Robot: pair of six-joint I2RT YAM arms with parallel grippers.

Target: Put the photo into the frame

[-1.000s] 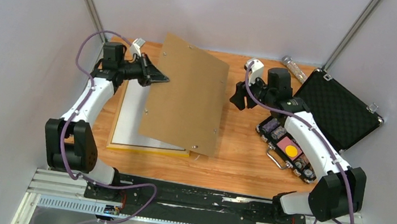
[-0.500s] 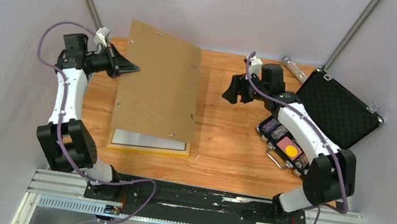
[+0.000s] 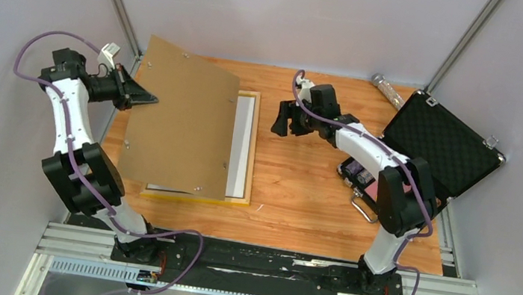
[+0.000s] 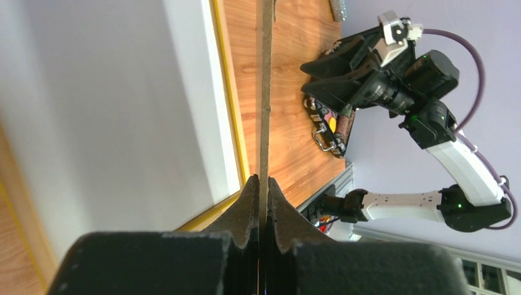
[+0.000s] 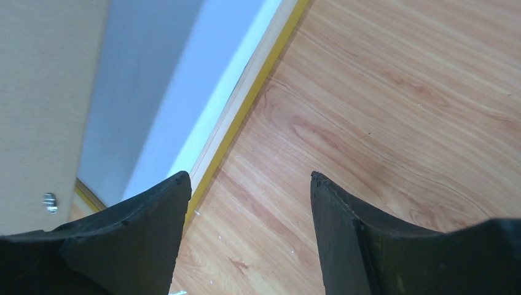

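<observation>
The yellow frame [image 3: 251, 150] lies flat on the table, and a white surface [image 3: 242, 141] fills its opening. No printed picture shows, so I cannot tell whether that surface is the photo. My left gripper [image 3: 146, 96] is shut on the left edge of the brown backing board [image 3: 182, 126]. It holds the board raised and tilted over the frame's left part. The left wrist view has the board edge-on [image 4: 265, 92], pinched between the fingertips [image 4: 252, 196]. My right gripper [image 3: 282, 121] hangs open over bare wood just right of the frame's yellow edge [image 5: 246, 104], with nothing between its fingers.
An open black foam-lined case [image 3: 443, 143] stands at the right, with a tray of small items [image 3: 377, 192] in front of it. A clear tube [image 3: 386, 87] lies at the back right. Grey walls close in on both sides.
My left arm has swung the board to the left, uncovering the frame's right strip. My right gripper has moved left to the frame's edge and opened wider.
</observation>
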